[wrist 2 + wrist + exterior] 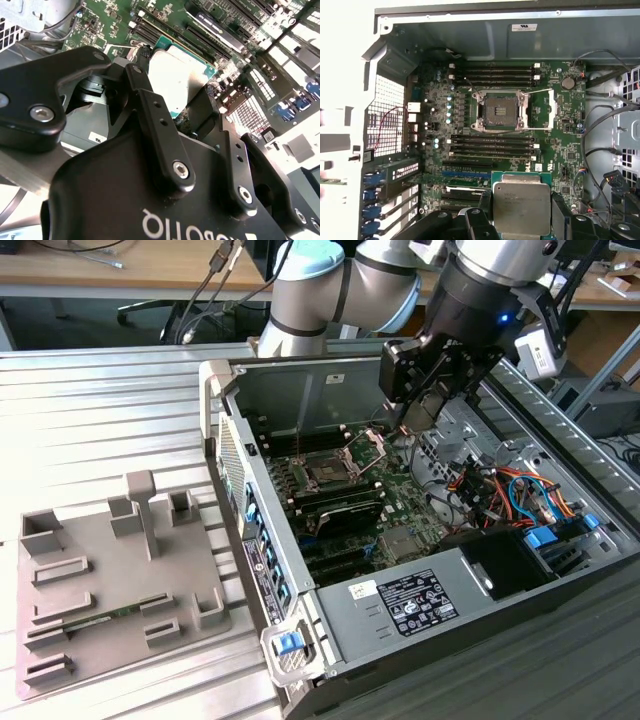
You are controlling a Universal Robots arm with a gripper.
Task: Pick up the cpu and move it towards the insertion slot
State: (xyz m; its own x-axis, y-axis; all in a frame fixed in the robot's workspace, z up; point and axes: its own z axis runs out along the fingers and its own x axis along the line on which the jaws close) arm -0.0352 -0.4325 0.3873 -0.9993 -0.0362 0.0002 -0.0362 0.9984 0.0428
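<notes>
Claw (522,220) is clamped on the cpu (522,207), holding it flat above the board — the insertion slot (500,110) sits open up around 12 o'clock from it, well apart. I'd keep the chip level and square to the frame.
</notes>
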